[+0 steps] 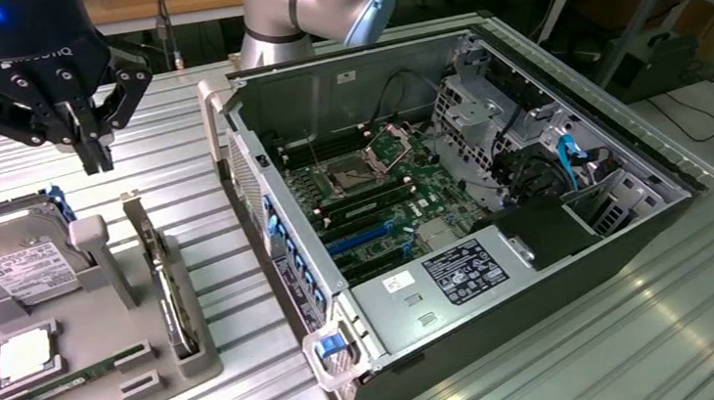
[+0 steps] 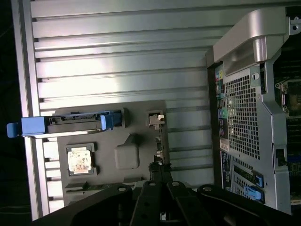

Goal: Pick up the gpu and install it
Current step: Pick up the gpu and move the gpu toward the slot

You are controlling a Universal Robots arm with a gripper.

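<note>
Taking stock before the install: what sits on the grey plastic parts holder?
The grey holder carries a white-labelled silver hard drive, a thin black card on edge with silver bracket, a square silver processor, a narrow green memory stick. The card's lower edge is hidden in its slot.

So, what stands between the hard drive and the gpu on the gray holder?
In the exterior view, a gray upright post of the holder stands between the hard drive and the gpu.

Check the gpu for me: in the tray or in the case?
In the tray. The gpu stands on edge in a slot of the grey tray, outside the case; the gripper hangs above it, empty.
</note>
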